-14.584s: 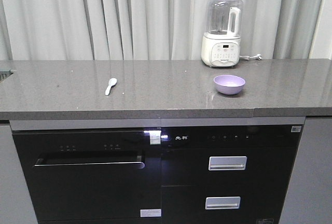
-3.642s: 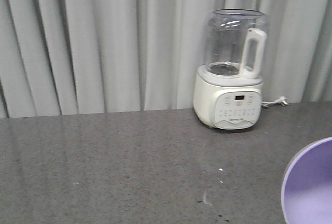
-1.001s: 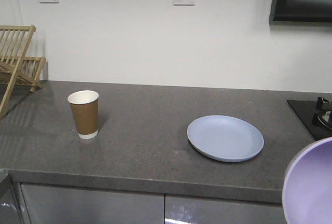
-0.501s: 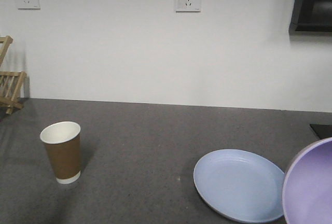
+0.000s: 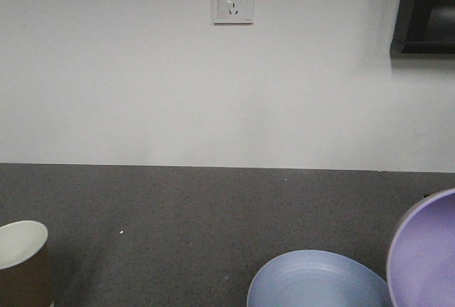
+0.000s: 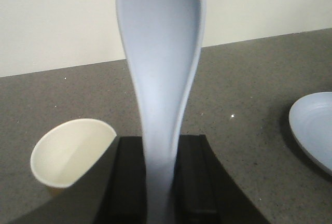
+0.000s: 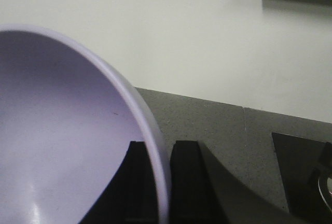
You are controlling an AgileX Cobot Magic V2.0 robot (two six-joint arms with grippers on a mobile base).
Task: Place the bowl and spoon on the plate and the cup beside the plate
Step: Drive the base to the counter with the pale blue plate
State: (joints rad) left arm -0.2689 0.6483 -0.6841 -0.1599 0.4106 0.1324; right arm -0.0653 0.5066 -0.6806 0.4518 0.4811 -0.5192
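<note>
Right wrist view: round lavender plastic bowl (image 7: 62,130), interior bare, hangs tilted, its rim pinched between the right gripper's (image 7: 161,149) jaws above the grey speckled countertop (image 7: 207,125). Left gripper (image 6: 161,142) clamps the handle of a pale white-bluish soup spoon (image 6: 161,53), scoop upright. On the countertop stand a brown paper cup (image 6: 70,151), cream inside bare, and a pale blue-grey ridged plate (image 6: 316,128), both partly cut off.
</note>
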